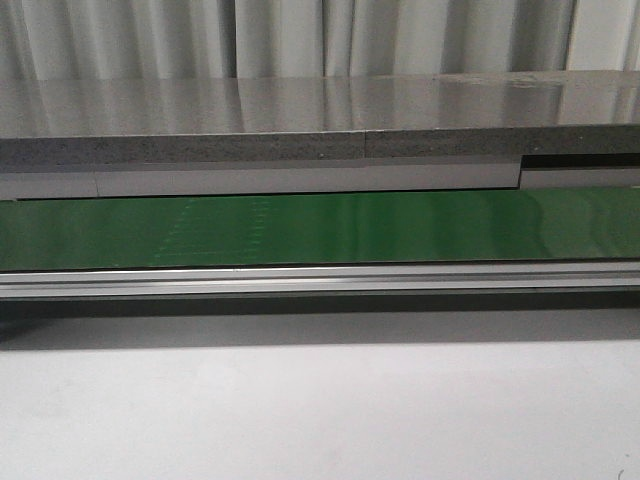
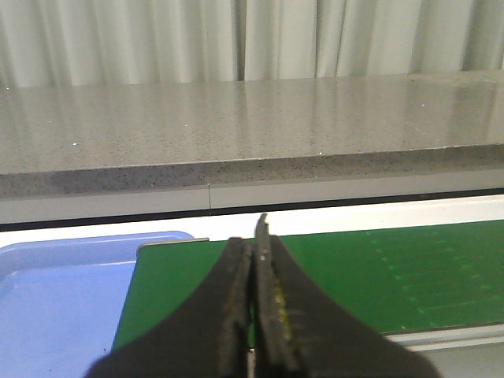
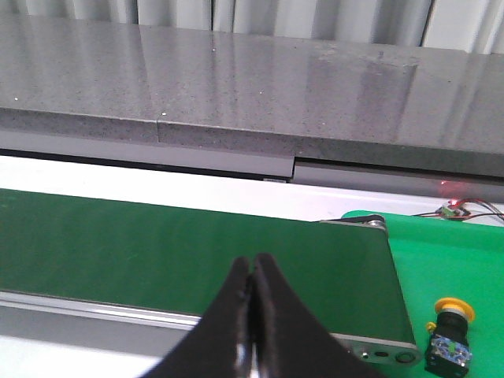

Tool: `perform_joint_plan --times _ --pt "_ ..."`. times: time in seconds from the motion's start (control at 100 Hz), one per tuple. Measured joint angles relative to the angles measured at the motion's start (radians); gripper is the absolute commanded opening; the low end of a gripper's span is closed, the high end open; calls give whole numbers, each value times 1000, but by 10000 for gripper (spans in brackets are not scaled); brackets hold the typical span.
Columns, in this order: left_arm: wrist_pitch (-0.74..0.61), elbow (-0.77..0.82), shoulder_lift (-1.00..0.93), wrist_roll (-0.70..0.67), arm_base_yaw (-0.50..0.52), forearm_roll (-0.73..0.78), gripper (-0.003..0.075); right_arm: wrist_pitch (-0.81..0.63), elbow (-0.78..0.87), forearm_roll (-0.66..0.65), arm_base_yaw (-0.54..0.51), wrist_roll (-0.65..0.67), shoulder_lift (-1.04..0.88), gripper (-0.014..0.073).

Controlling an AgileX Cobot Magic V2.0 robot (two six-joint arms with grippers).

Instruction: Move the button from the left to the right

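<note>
a: far left, a blue tray point(image 2: 55, 299) beside the belt point(image 2: 331, 276). left tool point(image 2: 253, 260) pressed together, pinching nothing, poised over the belt's left end.

b: nothing riding the belt in the front view, just bare green between the grey shelf point(image 1: 300, 115) and the white tabletop point(image 1: 320, 400).

a: right tool point(image 3: 252, 272) also pressed together, empty, hanging above the belt's right stretch.

b: button point(image 3: 450, 339) far right, upright on the green mat point(image 3: 449, 260) just past the belt's end, apart from both tools. yellow cap up, black body below.

a: already sitting on the right side, apparently. could mean done, or not begun. hard to say from here.

b: risks, then: going down with the pads pressed together would knock the cap and tip the button over. also small and top-heavy, so an off-centre pinch might twist it loose. and close to the belt's end roller, so little room for the tool on that side.
</note>
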Motion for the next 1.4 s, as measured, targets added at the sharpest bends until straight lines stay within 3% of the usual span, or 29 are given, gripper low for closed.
perform_joint_plan --times 0.35,0.66,1.4 --pt "0 0 0 0 0 0 -20 -200 241 0 0 8 -143 -67" --pt "0 0 0 0 0 0 -20 -234 431 2 0 11 -295 -67" --pt "0 0 0 0 0 0 -20 -243 449 12 0 12 -299 -67"
